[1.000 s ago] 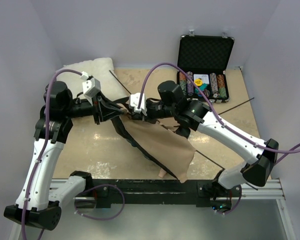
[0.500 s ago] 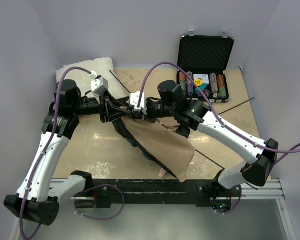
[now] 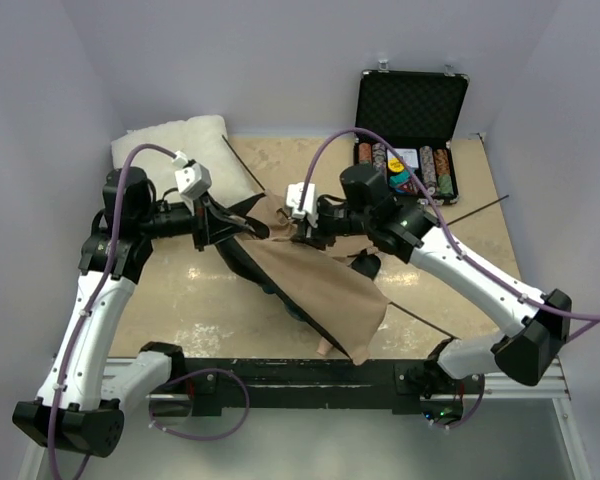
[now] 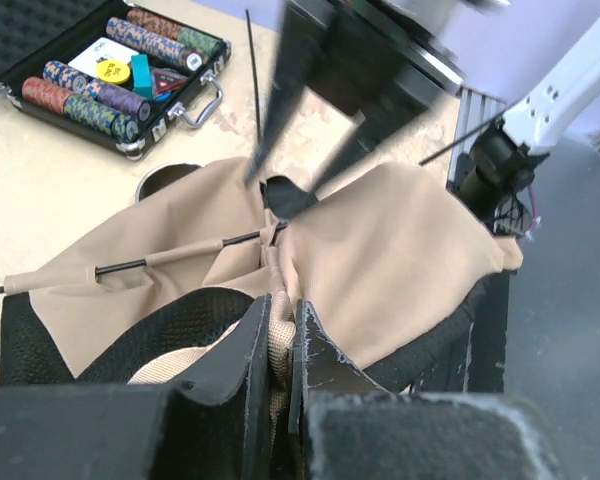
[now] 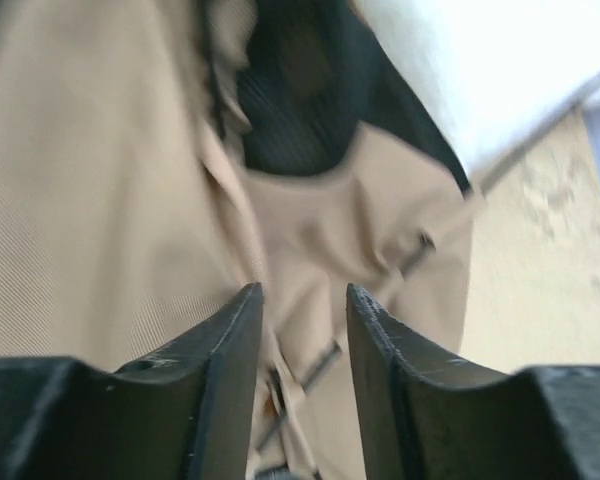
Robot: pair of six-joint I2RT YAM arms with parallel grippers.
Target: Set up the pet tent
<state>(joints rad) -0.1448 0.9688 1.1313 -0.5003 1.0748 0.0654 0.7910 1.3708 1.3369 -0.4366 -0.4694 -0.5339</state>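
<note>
The pet tent (image 3: 320, 290) lies crumpled mid-table, tan fabric with black mesh lining, its near edge draped toward the rail. My left gripper (image 3: 242, 228) comes in from the left and is shut on a fold of the tent's tan webbing (image 4: 278, 345); in the left wrist view the gripper (image 4: 282, 305) pinches it tight. A thin dark pole (image 4: 180, 250) runs through a fabric sleeve. My right gripper (image 3: 285, 226) hovers just above the tent's top and stands open. In the right wrist view nothing lies between the fingers of that gripper (image 5: 300, 295), only tan cloth (image 5: 100, 200) below.
A fluffy white pillow (image 3: 175, 140) lies at the back left. An open black case of poker chips (image 3: 410, 130) stands at the back right. Loose dark poles (image 3: 475, 212) lie on the table right of the tent. A dark round ring (image 3: 368, 265) sits beside the cloth.
My right gripper has opened, let go of the tent and drawn back to the right. The left gripper has shut on the fabric.
</note>
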